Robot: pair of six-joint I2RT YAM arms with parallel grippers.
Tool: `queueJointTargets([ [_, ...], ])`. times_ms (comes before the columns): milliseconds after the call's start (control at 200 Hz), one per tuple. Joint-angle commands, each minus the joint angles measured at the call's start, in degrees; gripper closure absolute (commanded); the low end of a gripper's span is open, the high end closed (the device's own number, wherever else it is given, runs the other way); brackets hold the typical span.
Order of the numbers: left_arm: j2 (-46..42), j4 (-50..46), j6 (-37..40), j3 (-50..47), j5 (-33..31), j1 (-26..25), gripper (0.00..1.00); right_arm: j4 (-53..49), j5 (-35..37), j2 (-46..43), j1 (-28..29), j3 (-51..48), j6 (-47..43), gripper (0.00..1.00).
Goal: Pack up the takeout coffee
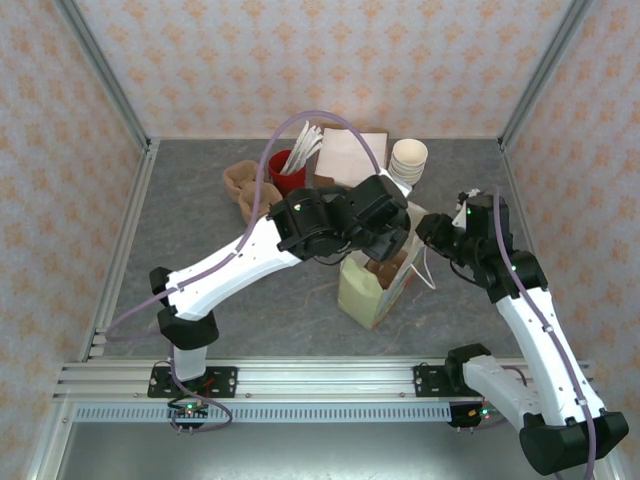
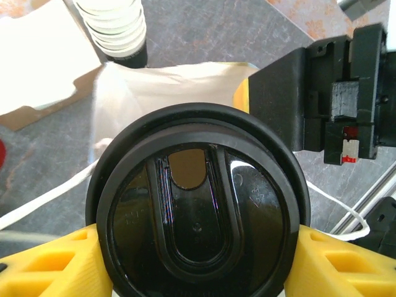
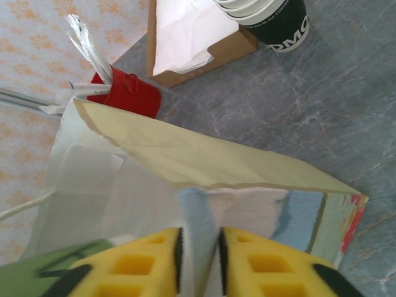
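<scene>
The takeout coffee (image 2: 197,216) shows a black top; cream bag (image 3: 204,162); red tub (image 3: 127,93).

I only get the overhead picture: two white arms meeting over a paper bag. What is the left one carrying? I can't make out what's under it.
Observer: The left gripper clamps the takeout coffee, black-lidded, between yellow fingers.
Operator: And the right arm, just parked there?
Observer: No. The right gripper pinches the bag by its rim.
Operator: So is the drink over the opening?
Observer: Yes. From the left wrist, the bag's pale inside shows just beyond the coffee. How deep it sits I cannot tell.
</scene>
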Motion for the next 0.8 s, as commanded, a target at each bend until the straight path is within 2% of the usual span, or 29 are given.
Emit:
queueJointTargets([
  [0, 0.9, 2.9, -0.3, -1.8, 0.9, 0.8, 0.37, 2.5, -1.6, -1.3, -0.2, 1.2, 0.8, 0.82],
  [230, 0.2, 5.7, 0.1, -7.4, 2.1, 2.6, 0.37, 4.6, -2.3, -2.9, -0.2, -1.1, 3.8, 0.84],
  [530, 0.6, 6.6, 0.4, -8.0, 2.9, 3.6, 0.38, 7.6, -1.1, -4.9, -0.3, -2.9, 6.6, 0.82],
  [796, 3.0, 7.2, 0.4, -7.6, 5.1, 4.0, 0.38, 8.7, -1.1, -5.9, -0.2, -3.9, 6.8, 0.89],
])
